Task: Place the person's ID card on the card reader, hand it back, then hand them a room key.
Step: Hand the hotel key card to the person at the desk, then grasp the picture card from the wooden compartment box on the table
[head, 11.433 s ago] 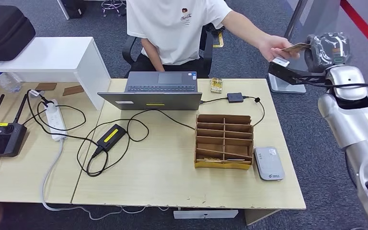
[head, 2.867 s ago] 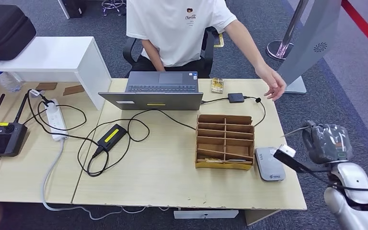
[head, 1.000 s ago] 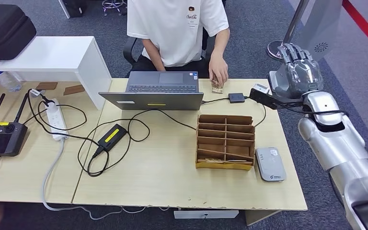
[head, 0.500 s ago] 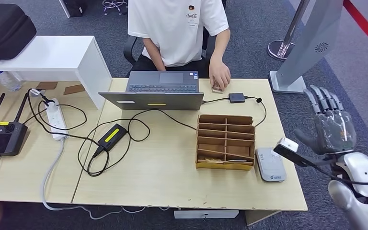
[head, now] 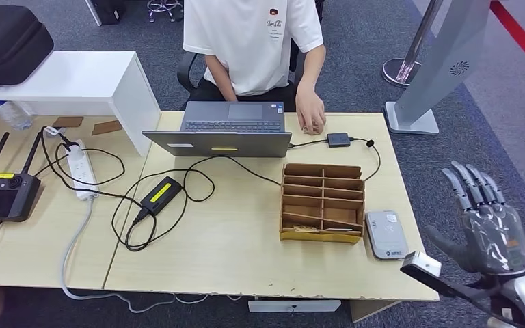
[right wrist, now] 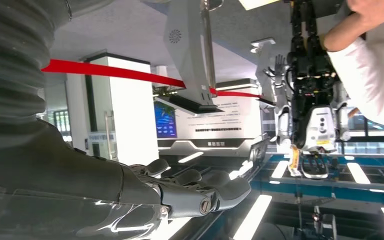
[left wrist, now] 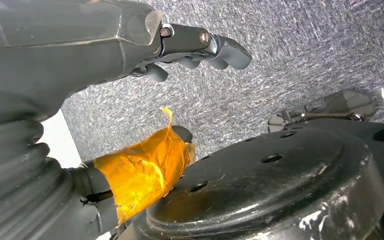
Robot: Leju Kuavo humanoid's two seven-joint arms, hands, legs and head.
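Person's ID card: hidden under the person's hand, which is laid flat on the table at 12 o'clock, just beside the laptop; its face and colour cannot be made out. Room key: cards seen edge-on in the lower slots of the cardboard organizer, too thin to read, so a key among them cannot be told. Person is cut off at the top edge, only torso and arm seen.

Card reader is seen as a flat grey slab with rounded corners and a small logo, nothing lying on it, touching the organizer's side at 4 o'clock of table centre.

Right hand is held off the table edge at 4 o'clock, near the reader but apart from it, fingers straight and spread, nothing held; the same spread fingers are seen in the right wrist view. Its arm is cut off at the frame corner.

Left hand is seen over grey carpet, fingers loosely curled at the tips with nothing in them, thumb wrapped in orange tape; it is released, not clenched.
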